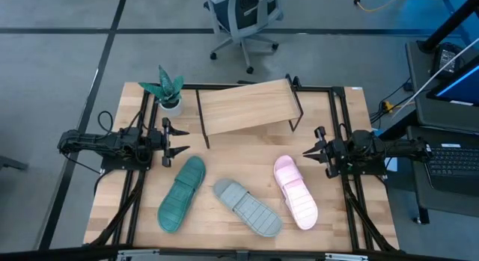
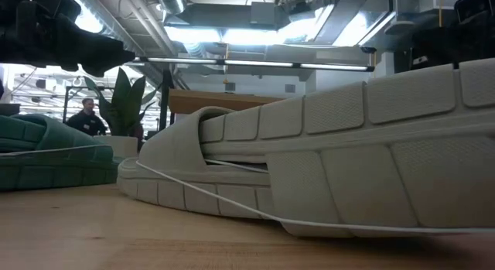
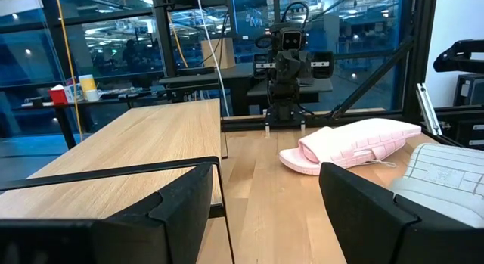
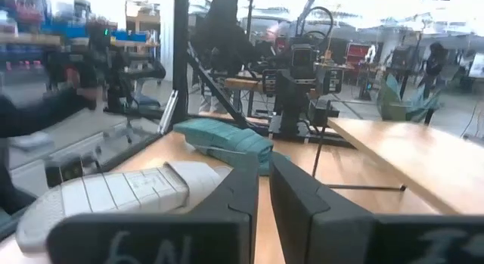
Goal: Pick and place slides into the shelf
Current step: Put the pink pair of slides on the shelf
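Observation:
Three slides lie on the wooden table's near half: the teal slide [image 1: 182, 194] at the left, the grey slide [image 1: 248, 207] in the middle, the pale pink slide [image 1: 295, 192] at the right. The shelf [image 1: 247, 105], a slanted light board on a black wire frame, stands at the far middle with nothing on it. My left gripper [image 1: 179, 141] is open and empty, level above the table, left of the shelf's near corner. My right gripper [image 1: 307, 151] is empty, its fingers nearly together, just beyond the pink slide's far end.
A small potted plant [image 1: 168, 93] stands at the shelf's far left corner. A black frame rail [image 1: 329, 87] runs around the table. An office chair [image 1: 243, 22] stands on the floor beyond. Bare tabletop lies between the shelf and the slides.

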You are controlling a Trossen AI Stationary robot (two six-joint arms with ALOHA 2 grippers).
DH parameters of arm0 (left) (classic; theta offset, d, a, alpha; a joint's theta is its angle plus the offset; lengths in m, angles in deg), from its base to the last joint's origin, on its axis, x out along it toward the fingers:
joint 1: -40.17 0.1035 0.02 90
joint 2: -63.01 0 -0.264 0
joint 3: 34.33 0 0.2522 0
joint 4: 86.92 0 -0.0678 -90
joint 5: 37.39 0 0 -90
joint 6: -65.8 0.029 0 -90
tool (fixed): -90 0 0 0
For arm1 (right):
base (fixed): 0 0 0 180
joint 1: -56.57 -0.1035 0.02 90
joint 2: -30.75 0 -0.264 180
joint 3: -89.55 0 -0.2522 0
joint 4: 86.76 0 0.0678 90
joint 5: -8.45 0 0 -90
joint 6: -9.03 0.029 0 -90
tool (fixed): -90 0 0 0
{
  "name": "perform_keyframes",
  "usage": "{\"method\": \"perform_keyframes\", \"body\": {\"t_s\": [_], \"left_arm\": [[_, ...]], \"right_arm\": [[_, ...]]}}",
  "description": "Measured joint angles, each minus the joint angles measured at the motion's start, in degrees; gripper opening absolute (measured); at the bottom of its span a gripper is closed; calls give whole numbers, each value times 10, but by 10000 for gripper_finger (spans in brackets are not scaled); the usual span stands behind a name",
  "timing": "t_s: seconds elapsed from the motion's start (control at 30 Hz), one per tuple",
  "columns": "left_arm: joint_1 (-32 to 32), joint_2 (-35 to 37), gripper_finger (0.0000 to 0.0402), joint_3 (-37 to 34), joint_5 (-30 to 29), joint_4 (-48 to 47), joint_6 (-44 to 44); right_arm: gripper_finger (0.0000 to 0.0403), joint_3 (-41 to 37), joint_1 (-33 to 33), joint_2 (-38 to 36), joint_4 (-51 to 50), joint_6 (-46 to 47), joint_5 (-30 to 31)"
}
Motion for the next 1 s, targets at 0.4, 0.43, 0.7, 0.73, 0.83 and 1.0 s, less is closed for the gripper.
{"method": "perform_keyframes", "body": {"t_s": [0.4, 0.43, 0.7, 0.73, 0.83, 1.0], "left_arm": [[0, 0, 237, 0, 5, 4, -7], [0, 0, 237, 0, 5, 4, -16], [0, 0, 237, 0, 5, 5, -60], [0, 0, 235, 0, 3, 5, -60], [0, 0, 215, 0, -2, 12, -58], [0, 0, 136, 0, -1, 17, -34]], "right_arm": [[37, 0, 0, 0, -13, 63, -2], [37, 0, 0, 0, -13, 62, -2], [37, 0, 0, 0, -11, 61, -1], [37, 1, 0, 0, -11, 61, -1], [37, 9, 0, 1, -11, 50, -1], [37, 22, 0, 14, -11, 29, -1]]}}
